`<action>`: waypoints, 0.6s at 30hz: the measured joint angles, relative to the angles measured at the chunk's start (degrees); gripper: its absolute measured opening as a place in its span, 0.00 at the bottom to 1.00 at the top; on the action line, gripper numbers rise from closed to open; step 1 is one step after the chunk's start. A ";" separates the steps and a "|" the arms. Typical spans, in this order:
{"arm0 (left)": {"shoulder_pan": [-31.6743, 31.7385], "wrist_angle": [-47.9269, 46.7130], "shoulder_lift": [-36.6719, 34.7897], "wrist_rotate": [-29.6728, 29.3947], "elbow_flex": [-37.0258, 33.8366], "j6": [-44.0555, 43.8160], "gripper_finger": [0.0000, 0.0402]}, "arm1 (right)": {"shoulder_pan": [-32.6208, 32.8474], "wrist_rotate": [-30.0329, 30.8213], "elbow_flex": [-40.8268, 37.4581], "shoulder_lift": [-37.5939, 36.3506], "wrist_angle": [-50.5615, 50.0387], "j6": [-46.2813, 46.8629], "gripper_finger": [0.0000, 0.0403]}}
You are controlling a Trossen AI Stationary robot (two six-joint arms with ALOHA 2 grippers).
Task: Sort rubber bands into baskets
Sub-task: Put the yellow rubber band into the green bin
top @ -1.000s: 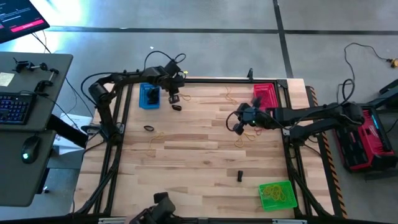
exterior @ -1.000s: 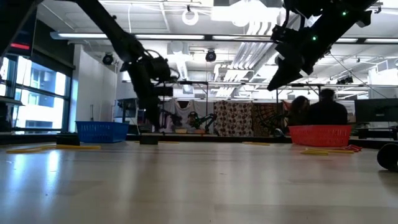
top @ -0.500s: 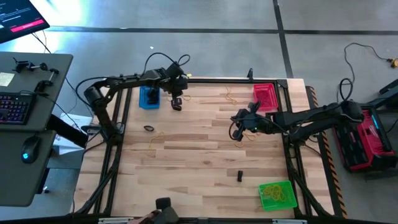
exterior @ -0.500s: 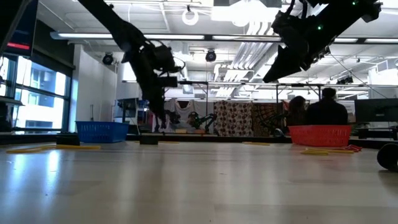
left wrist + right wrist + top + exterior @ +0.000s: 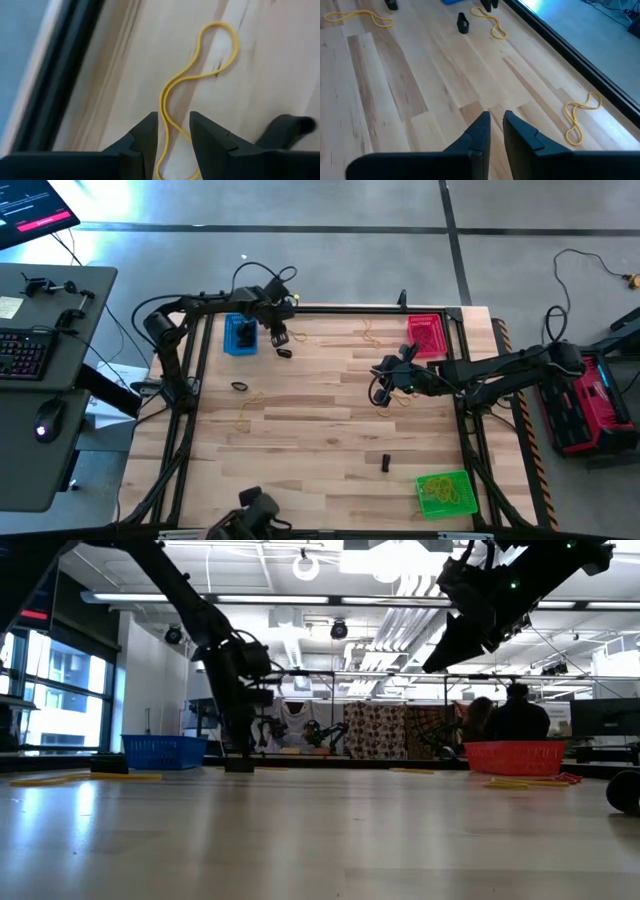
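Left wrist view: the left claw point(image 5: 172, 131) stands part open, straddling a yellow band point(image 5: 192, 85) flat on the bench point(image 5: 265, 70) beside the blue basket point(image 5: 239, 335) — best lowered fully, then pinched. Right claw point(image 5: 494, 125), barely parted, holds nothing.

I see the pale wooden table point(image 5: 320, 430) on a grey floor. A small black block point(image 5: 385, 463) lies on its near right part, and another point(image 5: 284, 352) lies at far left. Left of the table stands a grey desk point(image 5: 60, 470) with a keyboard point(image 5: 20, 352) and a mouse point(image 5: 43, 423), and a monitor point(image 5: 30, 210) sits beyond it. On the floor to the right sits a red and black case point(image 5: 585, 405), with a loose cable point(image 5: 590, 265) farther back. In the low view, two people point(image 5: 505, 718) sit far behind, near a patterned cloth point(image 5: 375, 730).
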 joint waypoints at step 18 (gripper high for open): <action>2.71 0.41 3.37 1.01 0.00 -0.10 0.18 | 0.00 -0.02 0.00 0.00 0.00 0.00 0.11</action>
